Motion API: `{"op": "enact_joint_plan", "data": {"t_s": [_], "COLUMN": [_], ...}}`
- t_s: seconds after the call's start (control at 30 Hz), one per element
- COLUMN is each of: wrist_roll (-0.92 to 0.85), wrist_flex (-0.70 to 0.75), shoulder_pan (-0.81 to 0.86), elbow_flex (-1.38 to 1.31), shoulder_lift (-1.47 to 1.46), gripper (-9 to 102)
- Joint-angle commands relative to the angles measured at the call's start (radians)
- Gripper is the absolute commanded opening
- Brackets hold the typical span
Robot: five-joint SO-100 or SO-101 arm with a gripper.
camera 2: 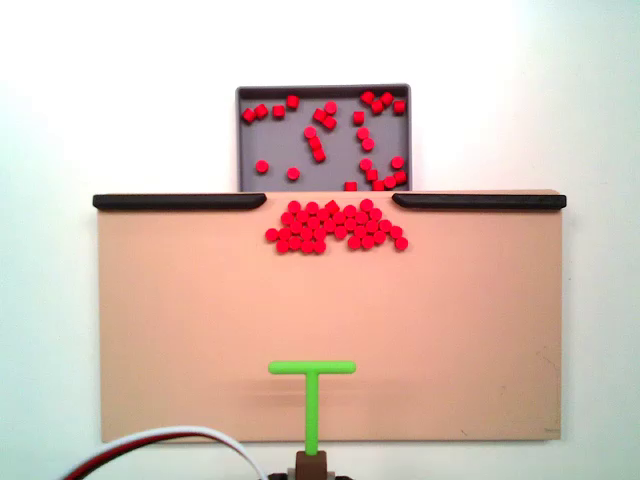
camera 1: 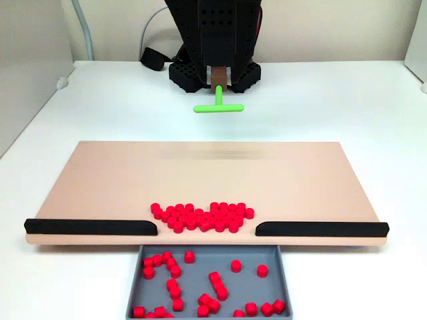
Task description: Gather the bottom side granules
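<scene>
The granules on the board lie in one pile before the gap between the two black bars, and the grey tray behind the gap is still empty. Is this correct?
Not quite. The granules do lie in one pile on the board before the gap between the black bars, but the grey tray is not empty: in both fixed views, many red granules already lie scattered in it.

2 opposed fixed views, board shared

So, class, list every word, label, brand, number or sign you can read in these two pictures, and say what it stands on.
None: no readable text.
The board, the black rails, the grey tray, the red granules, the green T-shaped tool and the arm's base are all plain and unmarked.
</scene>
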Motion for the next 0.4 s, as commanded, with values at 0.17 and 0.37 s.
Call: {"op": "enact_joint_plan", "data": {"t_s": [0.17, 0.37], "wrist_roll": [0.011, 0.014], "wrist_flex": [-0.005, -0.009], "shoulder_pan": [-0.029, -0.029], "elbow_flex": [-0.021, -0.021], "shoulder_lift": [0.008, 0.008], "gripper": [0, 0]}}
